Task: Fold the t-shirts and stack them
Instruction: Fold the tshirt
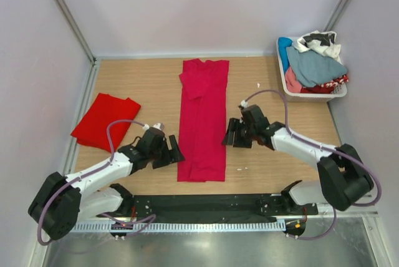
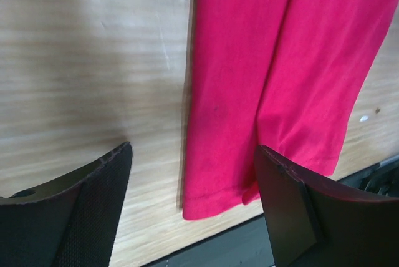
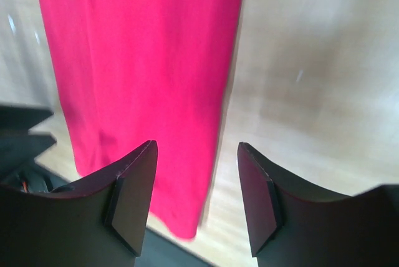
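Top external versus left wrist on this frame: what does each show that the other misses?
Only top external: the folded scarlet t-shirt at left, the laundry basket at far right, the right pincer. Only left wrist: a close-up of the crimson t-shirt at its near hem corner. Both: that long-folded shirt, the open left pincer beside it, the wooden table.
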`<state>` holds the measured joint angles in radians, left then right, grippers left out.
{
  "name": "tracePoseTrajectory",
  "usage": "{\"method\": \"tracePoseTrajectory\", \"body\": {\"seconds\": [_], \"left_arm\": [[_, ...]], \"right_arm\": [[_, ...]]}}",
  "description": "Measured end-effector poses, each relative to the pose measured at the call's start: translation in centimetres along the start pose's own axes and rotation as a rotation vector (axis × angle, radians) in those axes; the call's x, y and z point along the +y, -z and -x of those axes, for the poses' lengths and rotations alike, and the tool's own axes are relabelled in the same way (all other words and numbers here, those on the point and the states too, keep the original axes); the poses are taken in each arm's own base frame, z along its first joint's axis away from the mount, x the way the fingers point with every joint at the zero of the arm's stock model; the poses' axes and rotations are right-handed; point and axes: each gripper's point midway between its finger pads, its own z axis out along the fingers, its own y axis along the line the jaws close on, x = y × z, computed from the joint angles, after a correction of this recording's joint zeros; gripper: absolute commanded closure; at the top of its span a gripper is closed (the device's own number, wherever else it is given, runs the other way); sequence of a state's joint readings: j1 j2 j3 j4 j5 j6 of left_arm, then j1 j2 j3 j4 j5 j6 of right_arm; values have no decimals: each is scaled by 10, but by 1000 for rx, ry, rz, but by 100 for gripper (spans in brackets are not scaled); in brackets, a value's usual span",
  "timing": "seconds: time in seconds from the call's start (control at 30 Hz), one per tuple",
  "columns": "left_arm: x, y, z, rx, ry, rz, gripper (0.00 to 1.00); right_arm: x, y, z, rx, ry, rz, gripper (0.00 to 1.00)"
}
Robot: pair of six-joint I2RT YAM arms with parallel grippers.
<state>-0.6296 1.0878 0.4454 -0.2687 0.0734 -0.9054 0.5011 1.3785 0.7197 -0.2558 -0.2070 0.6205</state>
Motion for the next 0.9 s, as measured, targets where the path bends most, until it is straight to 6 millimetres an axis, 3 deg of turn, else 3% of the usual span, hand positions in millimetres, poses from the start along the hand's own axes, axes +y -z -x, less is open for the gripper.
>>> {"method": "tracePoseTrajectory", "body": {"seconds": [0.2, 0.4, 0.57, 0.7, 0.83, 0.9], "left_arm": [[-6, 2, -23, 30, -11, -22, 30], [-5, 4, -35, 46, -10, -24, 43], [-4, 5, -44, 59, -2, -29, 50], [-4, 5, -48, 62, 5, -31, 51], [-4, 5, -50, 64, 10, -28, 58], [-3, 5, -52, 67, 11, -25, 60]], "right_arm": [[-1, 11, -77, 119, 6, -30, 48], [10, 18, -121, 191, 38, -37, 53], [24, 22, -145, 223, 71, -19, 57], [24, 20, -152, 228, 68, -36, 62], [19, 15, -155, 226, 57, -68, 95], [17, 15, -156, 222, 46, -74, 98]]}}
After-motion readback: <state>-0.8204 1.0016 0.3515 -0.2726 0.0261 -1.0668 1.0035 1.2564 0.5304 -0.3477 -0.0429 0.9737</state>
